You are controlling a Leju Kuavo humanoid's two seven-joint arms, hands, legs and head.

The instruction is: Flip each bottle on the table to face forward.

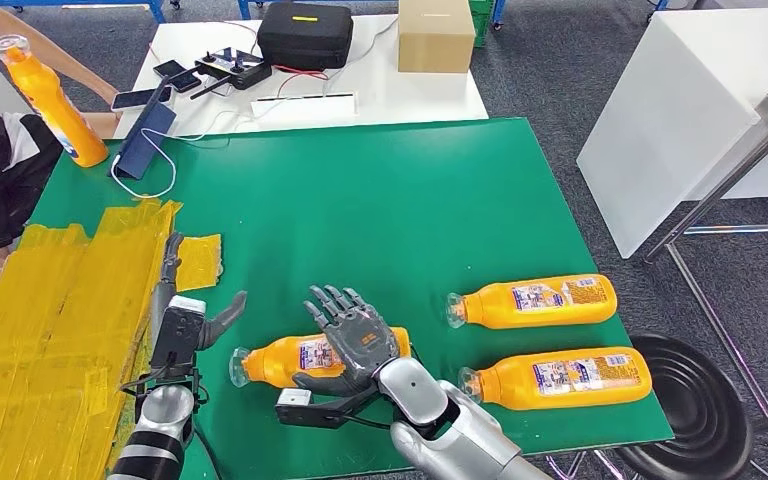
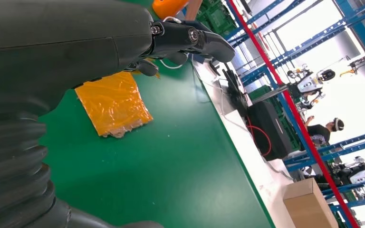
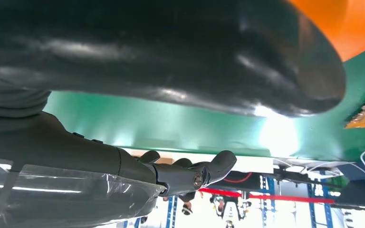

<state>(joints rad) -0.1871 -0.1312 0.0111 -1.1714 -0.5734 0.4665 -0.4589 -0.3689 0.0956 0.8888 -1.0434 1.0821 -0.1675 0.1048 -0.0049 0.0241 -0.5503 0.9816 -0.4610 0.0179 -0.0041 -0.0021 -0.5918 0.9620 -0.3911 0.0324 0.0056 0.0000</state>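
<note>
Orange plastic is the story here: 3 bottles lie flat on the green table [image 1: 410, 190], 2 at lower right and the nearest bottle [image 1: 290, 362] at lower centre, where the right hand [image 1: 352, 340] hovers spread and holding nothing. The left hand [image 1: 182, 318] waits open, lower left. I'd judge the first flip is starting; next, closing round that bottle.

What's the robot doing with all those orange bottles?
The robot is working on orange bottles lying on a green table. Its right hand is over the nearest bottle, fingers spread, not clearly gripping it. Its left hand is open beside it, holding nothing. Two more bottles lie on their sides to the right. At the far left another bottle stands upright.
</note>
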